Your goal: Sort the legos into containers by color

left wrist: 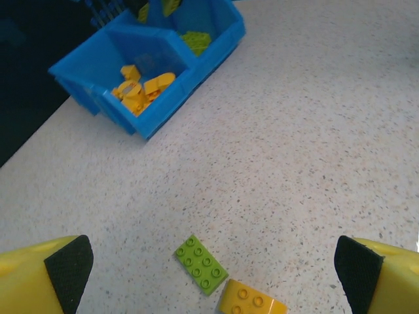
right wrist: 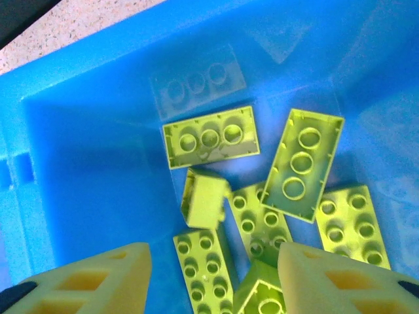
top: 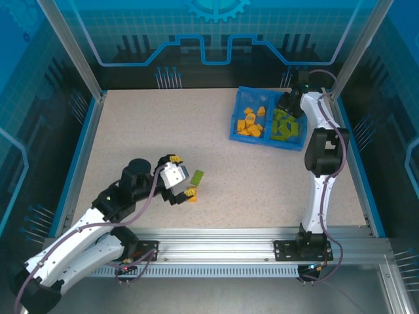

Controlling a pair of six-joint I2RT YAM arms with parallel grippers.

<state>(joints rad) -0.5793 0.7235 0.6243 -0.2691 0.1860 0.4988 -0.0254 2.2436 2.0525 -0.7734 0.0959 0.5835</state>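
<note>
Hovering over legos (right wrist: 209,137) (right end effector (right wrist: 214,258)).

Tabletop (top: 150,131) left of tray (top: 234,124) open; green brick (left wrist: 201,263), orange brick (left wrist: 251,302) obstruct near left jaws

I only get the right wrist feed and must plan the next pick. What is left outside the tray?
Observer: Two: a green brick and an orange brick, close together, far from the tray.
Operator: Is the left gripper on them?
Observer: The left gripper hangs over them, jaws wide open, holding nothing.
Operator: Where does orange go?
Observer: The compartment beside yours, on the left from above; orange bricks lie in it.
</note>
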